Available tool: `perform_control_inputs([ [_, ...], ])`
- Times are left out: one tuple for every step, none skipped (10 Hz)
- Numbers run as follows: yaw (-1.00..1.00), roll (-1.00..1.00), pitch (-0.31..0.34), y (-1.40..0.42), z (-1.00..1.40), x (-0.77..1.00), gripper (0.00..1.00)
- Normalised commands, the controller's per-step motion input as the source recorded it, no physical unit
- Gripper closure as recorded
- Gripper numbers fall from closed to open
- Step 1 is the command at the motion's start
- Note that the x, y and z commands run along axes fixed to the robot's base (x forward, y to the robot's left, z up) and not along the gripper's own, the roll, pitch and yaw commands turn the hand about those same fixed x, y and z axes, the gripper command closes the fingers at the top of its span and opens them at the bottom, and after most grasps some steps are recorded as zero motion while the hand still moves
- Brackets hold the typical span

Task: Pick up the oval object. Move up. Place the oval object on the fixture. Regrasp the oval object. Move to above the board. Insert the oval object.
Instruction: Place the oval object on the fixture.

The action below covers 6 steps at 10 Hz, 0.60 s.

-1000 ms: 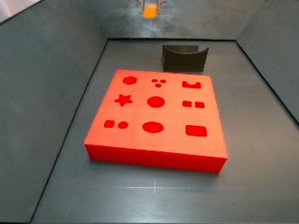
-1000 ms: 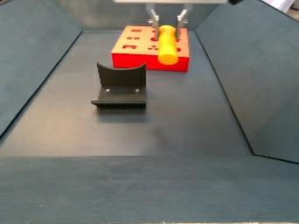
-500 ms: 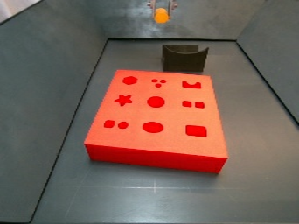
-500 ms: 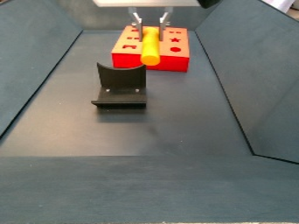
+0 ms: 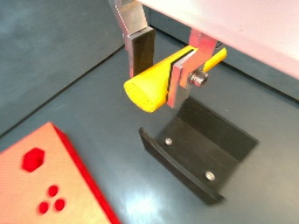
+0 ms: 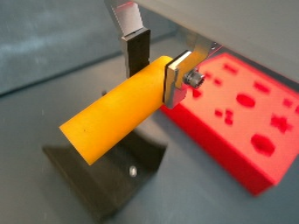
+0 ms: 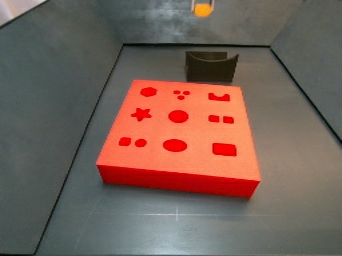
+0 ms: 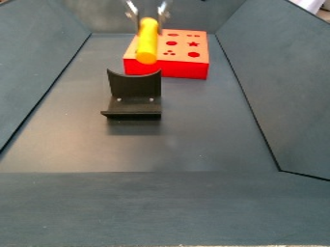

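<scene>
Peg carried over toward the fixture, drop-off not done yet

The board [image 7: 178, 133] sits well clear on the table [image 8: 154, 193]; the fixture [image 8: 133, 95] is just below the load, so the peg [image 6: 122, 105] should be lined up along the notch and lowered slowly before anything is released. The gripper [image 5: 166, 63] is held high above the fixture, fingers [image 5: 184, 77] clamped on the peg near one end, most of its length sticking out level to one side.

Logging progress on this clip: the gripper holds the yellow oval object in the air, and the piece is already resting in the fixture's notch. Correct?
Not quite. The gripper does hold the oval object in the air, but a side view shows it above the fixture, apart from the notch, not resting in it.
</scene>
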Motion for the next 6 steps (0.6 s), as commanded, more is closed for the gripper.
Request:
perform_control_inputs([
  [-0.02, -1.0, -0.06, 0.07, 0.15, 0.52, 1.0],
  [-0.02, -1.0, -0.037, 0.06, 0.05, 0.41, 1.0],
  [-0.02, -1.0, -0.007, 0.05, 0.05, 0.33, 1.0],
  [-0.03, -1.0, 0.03, 0.05, 0.01, 0.23, 1.0],
  [-0.04, -1.0, 0.048, 0.05, 0.0, 0.18, 1.0],
  [-0.05, -0.82, 0.07, 0.05, -0.01, 0.09, 1.0],
])
